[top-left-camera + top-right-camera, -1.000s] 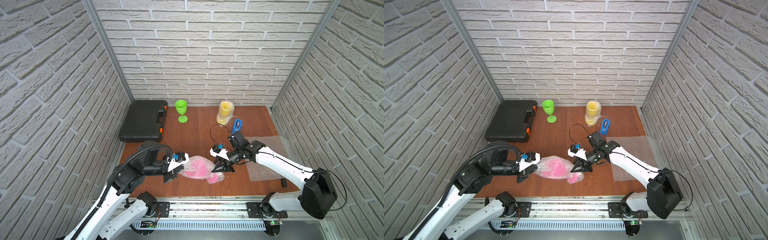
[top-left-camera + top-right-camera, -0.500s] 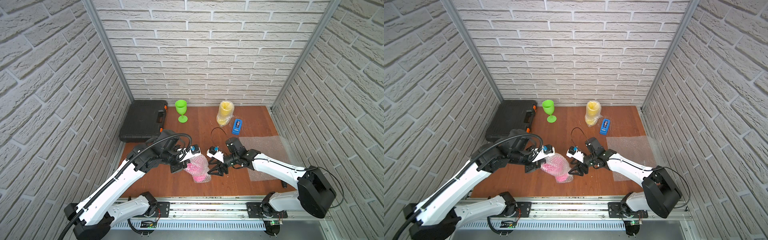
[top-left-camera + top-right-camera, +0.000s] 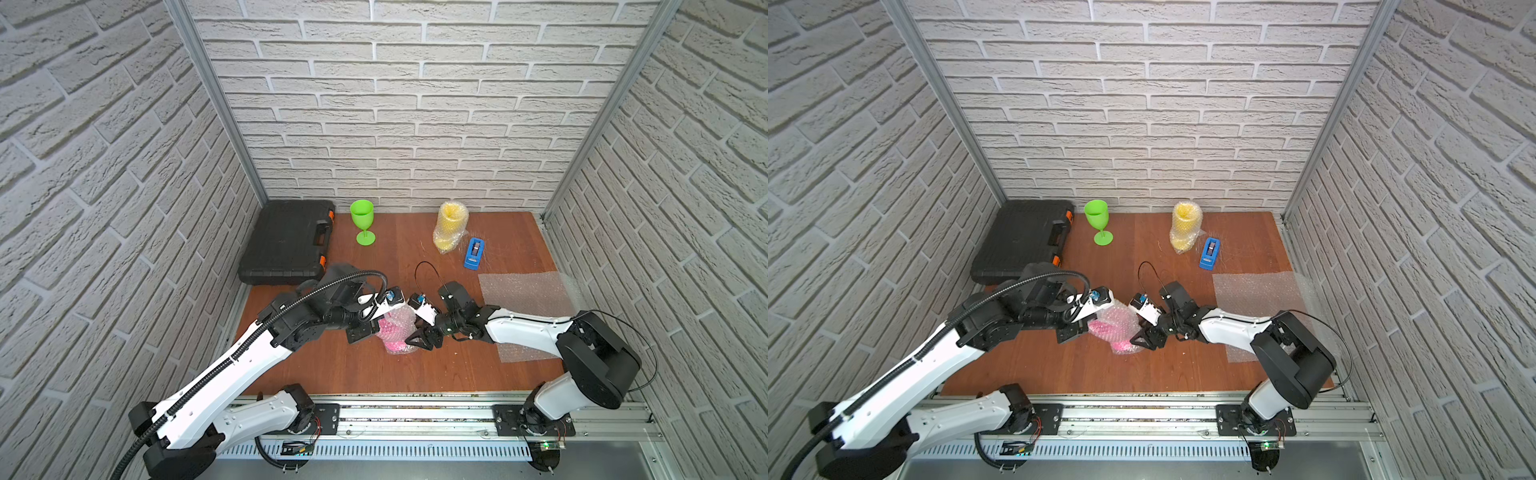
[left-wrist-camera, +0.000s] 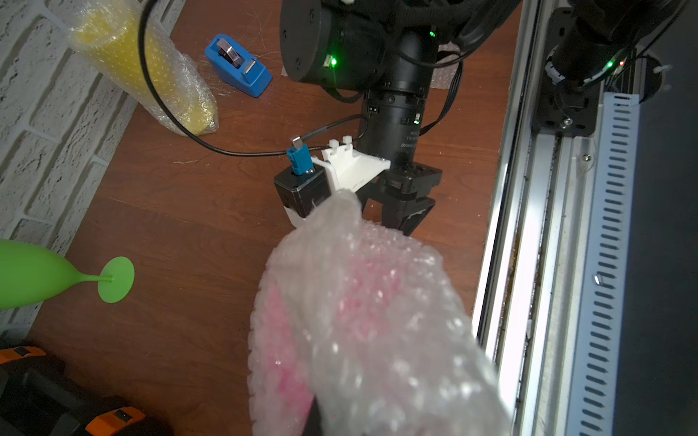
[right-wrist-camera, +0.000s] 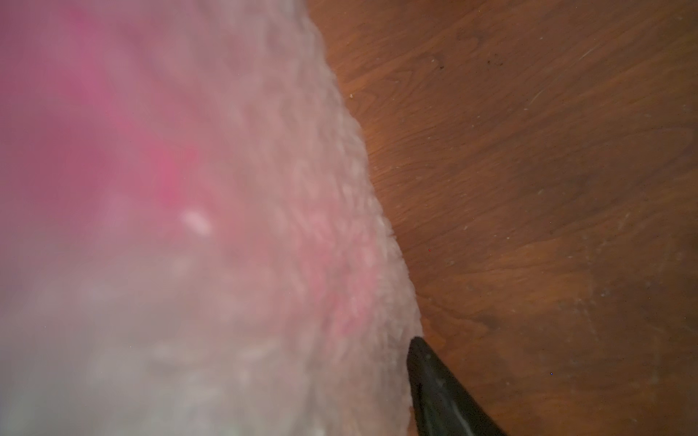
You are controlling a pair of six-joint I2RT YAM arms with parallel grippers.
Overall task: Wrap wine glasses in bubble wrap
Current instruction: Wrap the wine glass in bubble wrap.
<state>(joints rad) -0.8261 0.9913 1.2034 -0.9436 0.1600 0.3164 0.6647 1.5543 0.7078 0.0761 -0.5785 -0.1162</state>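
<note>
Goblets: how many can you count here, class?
3: green goblet, bare, beside the black case; yellow goblet, wrapped, by the tape dispenser; pink goblet, wrapped, central on the table. None seems hidden.

Bare table [image 3: 374, 374] lay open along the front edge, between the pink bundle [image 3: 397, 332] and the rail [image 3: 415, 415]. Back row was blocked by black case [image 3: 286, 243], green goblet [image 3: 363, 222], wrapped yellow goblet [image 3: 449, 226], tape dispenser [image 3: 473, 253]. Left arm [image 3: 249, 353] and right arm [image 3: 523, 331] flanked the bundle's sides.

Reddish-brown wooden surface [image 3: 374, 374]: smooth, faint sheen, visible grain.
Clear bubble wrap [image 3: 397, 326]: whitish plastic film, pimpled, glossy, pink showing through.
Lime green plastic goblet [image 3: 362, 216]: smooth, matt.
Black plastic case [image 3: 286, 241]: matt, finely textured.
</note>
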